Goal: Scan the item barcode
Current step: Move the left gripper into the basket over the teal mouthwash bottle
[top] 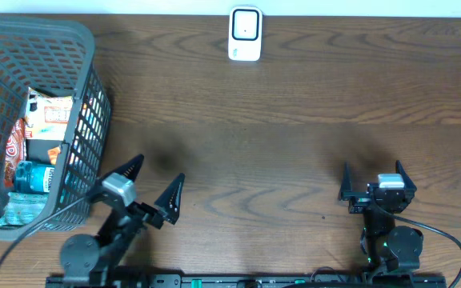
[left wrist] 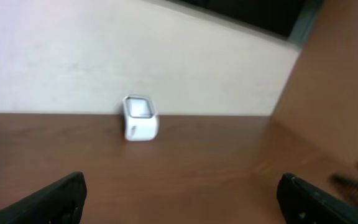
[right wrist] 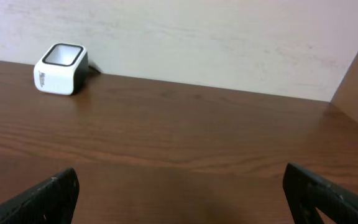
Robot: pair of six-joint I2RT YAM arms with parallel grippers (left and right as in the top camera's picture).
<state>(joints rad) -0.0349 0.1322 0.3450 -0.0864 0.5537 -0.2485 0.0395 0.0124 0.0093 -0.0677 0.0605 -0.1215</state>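
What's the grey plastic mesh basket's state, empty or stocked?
Stocked: overhead shows the grey plastic mesh basket holding several packets, including an orange snack packet and a teal packet.

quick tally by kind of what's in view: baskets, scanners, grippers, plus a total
grey plastic mesh basket: 1
white box-shaped barcode scanner: 1
black two-finger gripper: 2 (left gripper, right gripper, both open and empty)
total: 4
The snack packets inside the basket overlap too much to count.

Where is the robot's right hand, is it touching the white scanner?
Apart. The overhead view shows the right hand near the front, the scanner at the back, bare wood between.
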